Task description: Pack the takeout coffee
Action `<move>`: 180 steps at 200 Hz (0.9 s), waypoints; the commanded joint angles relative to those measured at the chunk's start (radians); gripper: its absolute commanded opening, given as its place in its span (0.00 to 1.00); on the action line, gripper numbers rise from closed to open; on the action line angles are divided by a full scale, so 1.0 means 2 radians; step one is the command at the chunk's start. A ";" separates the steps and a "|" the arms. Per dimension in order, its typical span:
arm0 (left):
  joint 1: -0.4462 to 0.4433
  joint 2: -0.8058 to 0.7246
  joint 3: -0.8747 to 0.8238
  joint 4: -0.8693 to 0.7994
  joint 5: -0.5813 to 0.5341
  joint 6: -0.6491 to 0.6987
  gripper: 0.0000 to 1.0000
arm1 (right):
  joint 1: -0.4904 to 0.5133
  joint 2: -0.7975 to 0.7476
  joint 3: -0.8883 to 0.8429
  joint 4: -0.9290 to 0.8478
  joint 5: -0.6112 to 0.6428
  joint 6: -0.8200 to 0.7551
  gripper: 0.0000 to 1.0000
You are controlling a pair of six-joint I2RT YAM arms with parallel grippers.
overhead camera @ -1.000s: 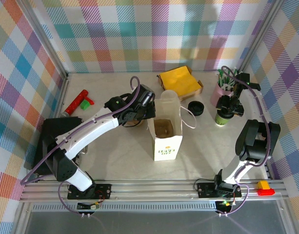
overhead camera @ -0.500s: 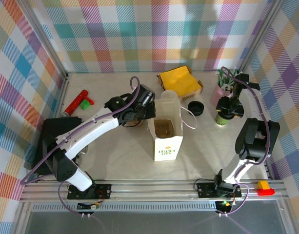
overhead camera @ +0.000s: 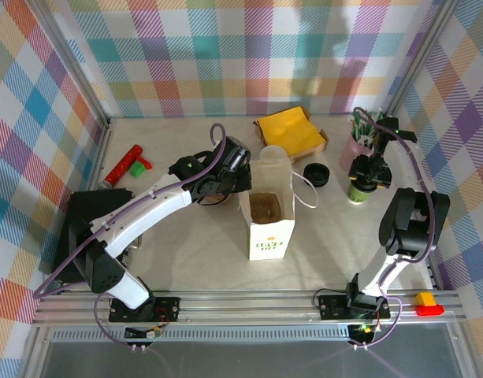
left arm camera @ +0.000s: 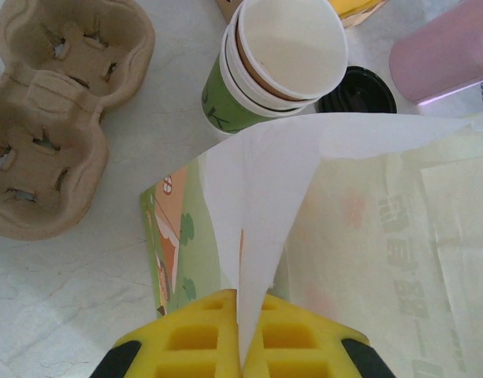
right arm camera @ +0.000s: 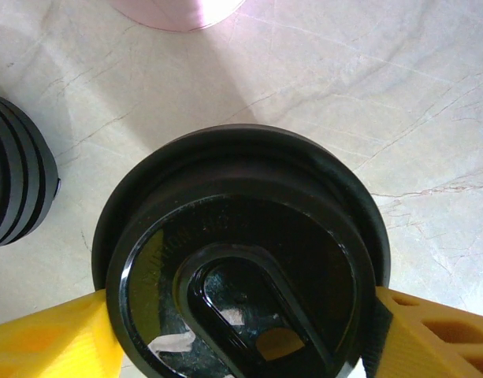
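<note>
Takeout coffee (overhead camera: 356,192) stands at the right middle of the top view, green-banded and capped in black, with the right gripper (overhead camera: 369,170) directly over it; just left of it sits a stack of black lids (overhead camera: 316,174), just above it the pink cup (overhead camera: 359,148) holding green-white sticks (overhead camera: 365,122); at centre the paper bag (overhead camera: 266,224) stands open, brown showing at its bottom, with the left gripper (overhead camera: 235,178) at its upper-left rim; yellow napkins (overhead camera: 290,130) lie in a box at upper centre, a red tool (overhead camera: 127,163) at the left; in the left wrist view that gripper's jaws are pressed together on the bag's white edge, and beyond the paper stand nested lidless cups (left arm camera: 284,55), cream inside, with a pulp cup carrier (left arm camera: 56,118) at upper left; in the right wrist view the coffee's lid (right arm camera: 241,260) takes the centre, its oval sip opening plain, a detail too small to tell from above; the yellow fingers (right arm camera: 44,339) stand spread to either side of its rim, and whether they press on the cup I cannot tell.
</note>
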 commanded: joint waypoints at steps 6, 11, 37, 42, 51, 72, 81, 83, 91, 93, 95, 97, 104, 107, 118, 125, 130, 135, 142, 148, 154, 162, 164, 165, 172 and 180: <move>0.004 -0.015 -0.003 0.000 0.014 -0.005 0.01 | 0.016 0.014 0.008 -0.033 0.005 0.010 0.72; 0.004 -0.016 -0.003 0.000 0.015 -0.006 0.01 | 0.020 0.013 0.009 -0.036 0.006 0.011 0.72; 0.004 -0.019 -0.004 -0.002 0.013 -0.006 0.01 | 0.044 0.003 0.011 -0.045 0.011 0.014 0.71; 0.004 -0.020 -0.004 -0.002 0.014 -0.005 0.01 | 0.048 0.000 0.011 -0.047 0.013 0.013 0.71; 0.004 -0.021 -0.005 -0.002 0.014 -0.006 0.01 | 0.055 -0.005 0.011 -0.051 0.013 0.017 0.71; 0.004 -0.022 -0.007 0.000 0.016 -0.006 0.01 | 0.072 -0.015 0.009 -0.059 0.009 0.021 0.70; 0.004 -0.023 -0.008 0.000 0.016 -0.006 0.01 | 0.080 -0.020 0.007 -0.062 0.007 0.022 0.71; 0.004 -0.024 -0.009 0.000 0.016 -0.006 0.01 | 0.082 -0.021 0.006 -0.062 0.008 0.023 0.71; 0.004 -0.024 -0.009 0.000 0.016 -0.006 0.01 | 0.089 -0.024 0.004 -0.064 0.010 0.023 0.71; 0.004 -0.024 -0.009 0.000 0.016 -0.006 0.01 | 0.091 -0.024 0.003 -0.066 0.010 0.023 0.71; 0.004 -0.024 -0.009 0.000 0.016 -0.006 0.01 | 0.093 -0.025 0.003 -0.066 0.010 0.023 0.71; 0.004 -0.024 -0.010 -0.001 0.017 -0.006 0.01 | 0.094 -0.024 0.002 -0.067 0.010 0.024 0.71; 0.004 -0.025 -0.010 -0.001 0.016 -0.006 0.01 | 0.099 -0.026 0.000 -0.071 0.011 0.025 0.71; 0.004 -0.025 -0.011 -0.002 0.017 -0.006 0.01 | 0.101 -0.026 -0.001 -0.071 0.010 0.025 0.71; 0.004 -0.026 -0.012 -0.002 0.016 -0.006 0.01 | 0.107 -0.028 -0.008 -0.072 0.010 0.026 0.71; 0.004 -0.026 -0.011 -0.002 0.016 -0.006 0.01 | 0.108 -0.031 -0.013 -0.071 0.010 0.027 0.72; 0.004 -0.026 -0.012 -0.002 0.016 -0.006 0.01 | 0.109 -0.032 -0.018 -0.069 0.010 0.029 0.72; 0.004 -0.026 -0.012 -0.002 0.016 -0.006 0.01 | 0.109 -0.033 -0.023 -0.067 0.010 0.031 0.72; 0.004 -0.026 -0.012 -0.002 0.016 -0.005 0.01 | 0.109 -0.036 -0.029 -0.062 0.010 0.032 0.72; 0.004 -0.026 -0.012 -0.003 0.016 -0.006 0.01 | 0.109 -0.038 -0.035 -0.060 0.009 0.034 0.72; 0.004 -0.026 -0.012 -0.002 0.016 -0.006 0.01 | 0.109 -0.039 -0.038 -0.057 0.008 0.036 0.72; 0.004 -0.026 -0.012 -0.002 0.017 -0.006 0.01 | 0.109 -0.040 -0.042 -0.056 0.007 0.039 0.73; 0.004 -0.026 -0.012 -0.002 0.017 -0.005 0.01 | 0.109 -0.040 -0.043 -0.055 0.006 0.040 0.73; 0.004 -0.026 -0.012 -0.002 0.017 -0.005 0.01 | 0.109 -0.040 -0.044 -0.055 0.006 0.040 0.73; 0.004 -0.026 -0.012 -0.002 0.016 -0.006 0.01 | 0.109 -0.041 -0.047 -0.052 0.006 0.043 0.75; 0.004 -0.025 -0.012 -0.002 0.018 -0.006 0.01 | 0.109 -0.042 -0.050 -0.050 0.005 0.044 0.76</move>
